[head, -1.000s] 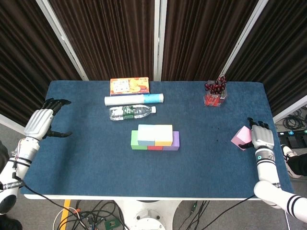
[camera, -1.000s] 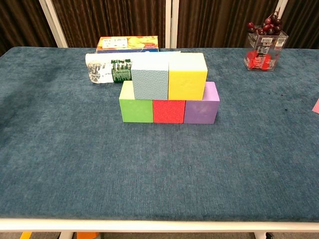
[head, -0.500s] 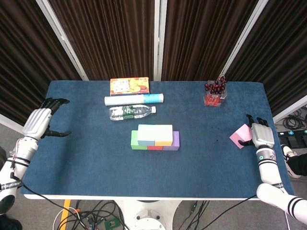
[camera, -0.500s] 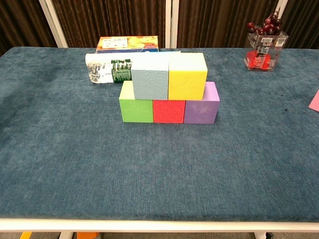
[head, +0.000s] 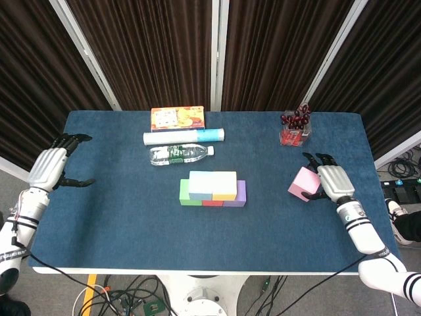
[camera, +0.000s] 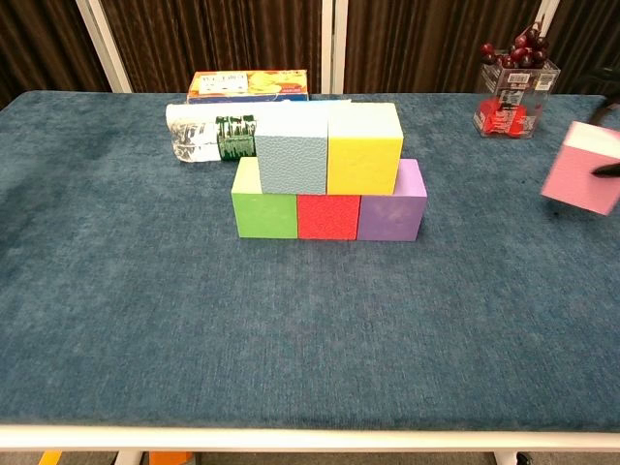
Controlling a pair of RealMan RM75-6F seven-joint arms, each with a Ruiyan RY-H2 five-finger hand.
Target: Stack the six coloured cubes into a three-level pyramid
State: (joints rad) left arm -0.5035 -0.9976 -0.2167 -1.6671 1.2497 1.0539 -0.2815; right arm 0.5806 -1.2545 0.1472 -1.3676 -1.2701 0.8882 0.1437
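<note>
Mid-table stands a two-level stack: green cube (camera: 263, 213), red cube (camera: 327, 217) and purple cube (camera: 392, 210) in the bottom row, with a light blue cube (camera: 291, 150) and a yellow cube (camera: 363, 148) on top. The same stack (head: 212, 188) shows from above in the head view. My right hand (head: 332, 182) holds a pink cube (head: 303, 184), lifted off the table right of the stack; the chest view shows that pink cube (camera: 584, 169) at its right edge, tilted. My left hand (head: 50, 168) hovers open over the table's left edge, holding nothing.
Behind the stack lie a water bottle (head: 177, 155), a white and blue roll (head: 184, 137) and a snack box (head: 177, 118). A clear box of red fruit (head: 295, 130) stands at the back right. The blue table (head: 131, 224) has bare cloth in front.
My right hand has carried the pink cube leftward from the table's right edge toward the stack, lifting it into the chest view. The left hand has barely shifted.
</note>
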